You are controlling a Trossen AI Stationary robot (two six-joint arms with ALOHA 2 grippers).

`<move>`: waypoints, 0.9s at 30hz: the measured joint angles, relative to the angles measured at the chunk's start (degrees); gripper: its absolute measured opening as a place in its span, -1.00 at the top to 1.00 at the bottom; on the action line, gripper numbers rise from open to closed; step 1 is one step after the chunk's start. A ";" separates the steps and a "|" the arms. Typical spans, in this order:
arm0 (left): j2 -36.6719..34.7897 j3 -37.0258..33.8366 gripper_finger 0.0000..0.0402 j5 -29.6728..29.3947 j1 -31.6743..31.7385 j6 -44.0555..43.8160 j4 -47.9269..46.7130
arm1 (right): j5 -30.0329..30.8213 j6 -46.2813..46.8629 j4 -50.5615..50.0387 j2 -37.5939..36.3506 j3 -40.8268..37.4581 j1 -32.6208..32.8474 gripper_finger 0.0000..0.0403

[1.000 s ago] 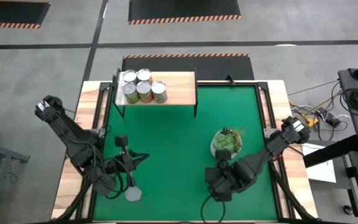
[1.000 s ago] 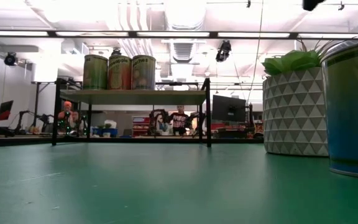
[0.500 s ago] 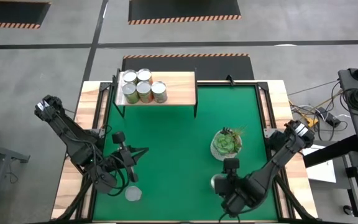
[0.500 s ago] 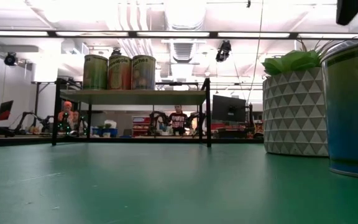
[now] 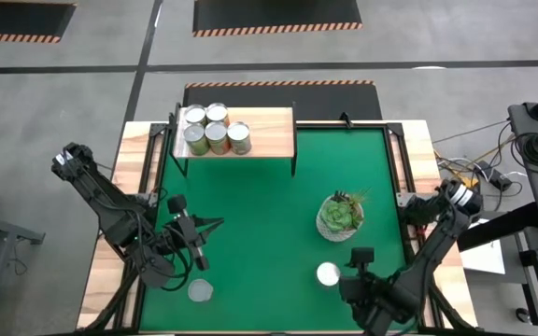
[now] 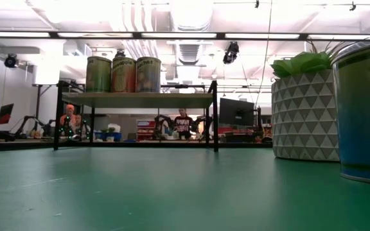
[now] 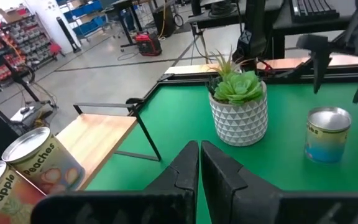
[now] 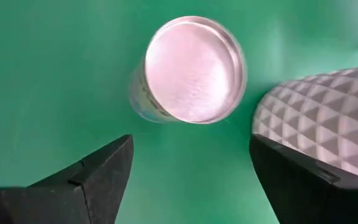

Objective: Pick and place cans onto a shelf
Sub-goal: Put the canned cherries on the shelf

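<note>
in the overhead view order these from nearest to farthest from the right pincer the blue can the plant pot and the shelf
From the right pincer:
1. Blue can, just beside it, on the mat.
2. Plant pot, farther up the mat.
3. Shelf, at the far edge, holding five cans.

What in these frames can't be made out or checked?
- Flat grey disc near the left gripper: high view doesn't show what it is.
- Cans on the shelf: high view shows five tops; low view shows three, the rest hidden behind them.
- Blue can: cut off by the low view's right edge.
- Right gripper: open above the can; its height over the can cannot be judged.
</note>
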 joint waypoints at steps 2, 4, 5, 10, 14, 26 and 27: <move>0.00 0.00 1.00 0.00 0.00 -0.02 0.05 | 0.09 -0.02 4.17 -1.01 -3.32 0.02 -0.52; 0.00 0.00 1.00 0.00 0.02 -0.04 0.09 | 0.09 0.18 7.54 -2.18 -7.09 -0.02 -0.51; -0.01 0.00 1.00 0.00 0.00 -0.04 0.09 | 0.08 0.37 9.09 -2.82 -9.00 -0.04 -0.51; 0.00 0.00 1.00 0.00 0.02 -0.04 0.05 | 0.20 0.34 20.99 -6.73 -18.36 -0.24 -0.52; 0.00 0.00 1.00 0.02 0.02 -0.02 0.04 | 2.92 -1.51 34.17 -9.33 -25.26 -0.52 -0.53; 0.00 -0.02 1.00 0.02 0.02 -0.08 0.13 | 7.91 -13.67 63.57 -10.50 -35.81 -3.77 -0.53; 0.00 -0.02 1.00 0.02 0.02 -0.23 0.13 | 8.06 -14.70 64.63 -10.19 -35.89 -4.19 -0.54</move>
